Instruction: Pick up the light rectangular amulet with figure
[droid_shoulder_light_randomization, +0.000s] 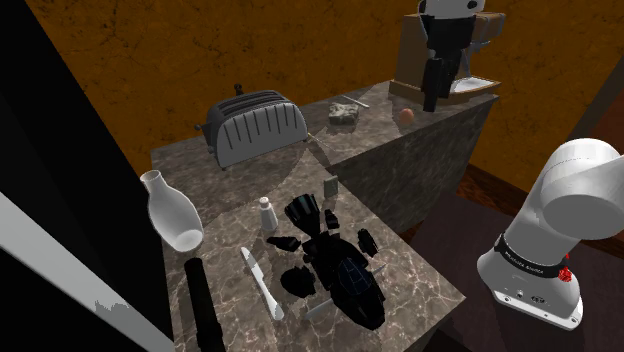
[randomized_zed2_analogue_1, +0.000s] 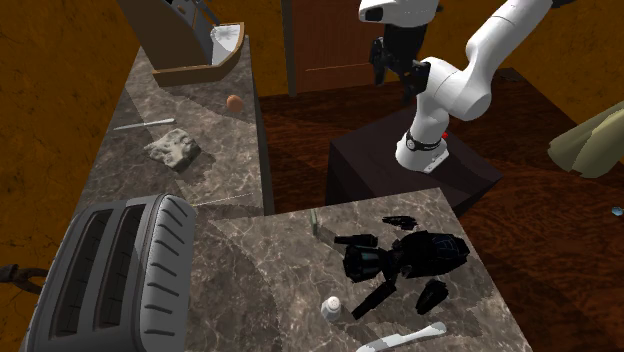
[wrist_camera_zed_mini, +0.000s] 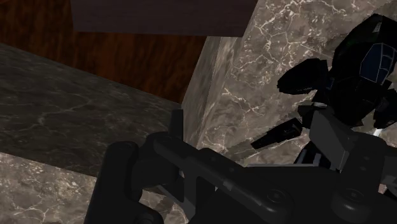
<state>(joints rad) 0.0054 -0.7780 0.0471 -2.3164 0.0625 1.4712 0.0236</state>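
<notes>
amulet stands upright near black toy.

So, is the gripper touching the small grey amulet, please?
No, in the shoulder view the amulet stands on the marble counter, well apart from the gripper.

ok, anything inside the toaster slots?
Nothing sticks out of either slot of the toaster; the second exterior view looks down into both and shows dark inner walls. Their bottoms are hidden in shadow.

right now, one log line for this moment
phase: approach | claw: raised, far from amulet | amulet: upright on marble counter, untouched
</notes>
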